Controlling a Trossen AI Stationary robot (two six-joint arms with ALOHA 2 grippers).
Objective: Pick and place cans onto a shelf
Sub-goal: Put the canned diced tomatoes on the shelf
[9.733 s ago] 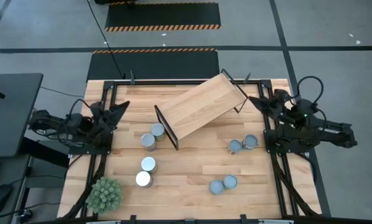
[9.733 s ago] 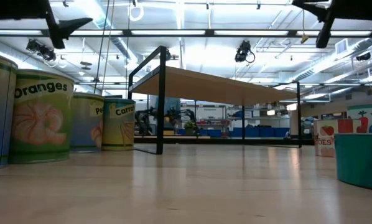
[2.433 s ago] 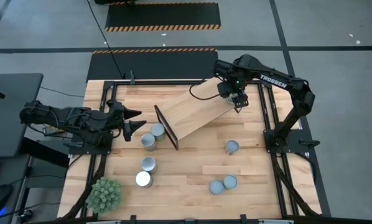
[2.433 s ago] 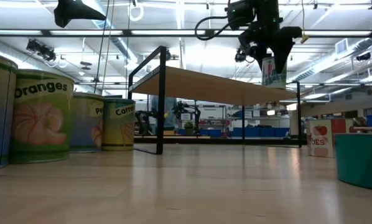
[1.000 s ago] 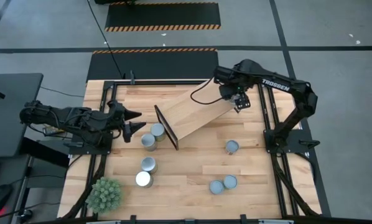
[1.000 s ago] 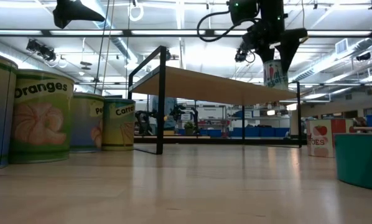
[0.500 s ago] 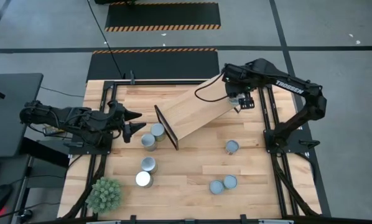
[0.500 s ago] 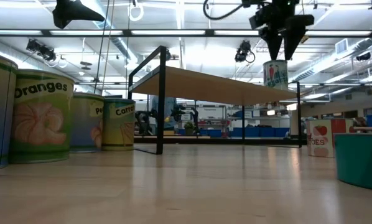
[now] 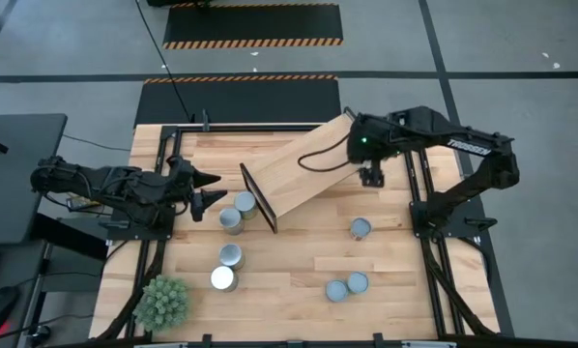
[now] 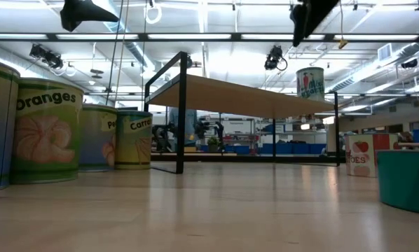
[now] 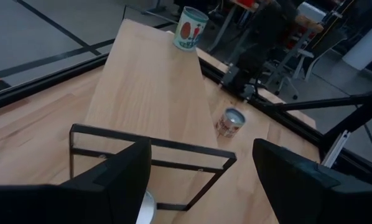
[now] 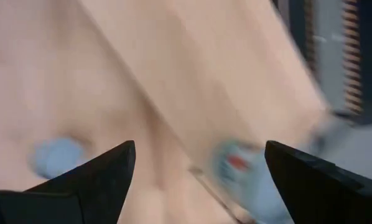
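Note:
The shelf [image 9: 303, 172] stands slantwise on its black end frames at the table's far middle. One labelled can [image 11: 190, 28] stands upright on the shelf's far right end [image 10: 310, 82]. My right gripper [image 9: 371, 176] hangs open above and just beside that end, fingers slanting down, with nothing between them [image 12: 198, 186]. In the high view the right arm hides this can. My left gripper [image 9: 208, 198] is open at the table's left, level with the shelf's near end frame, close to two cans [image 9: 244, 201] [image 9: 231, 220] and touching neither.
Other cans stand on the table: two at the near left [image 9: 230, 255] [image 9: 222, 278], one right of centre [image 9: 361, 228], two at the near right [image 9: 337, 290] [image 9: 357, 282]. A spiky green plant [image 9: 162, 302] sits at the near left corner. Black rails frame the table.
My right gripper, closed at first, has set a can from the table on the shelf, let go, risen off it and rolled at the wrist. The can now stands upright on the shelf's far right end.

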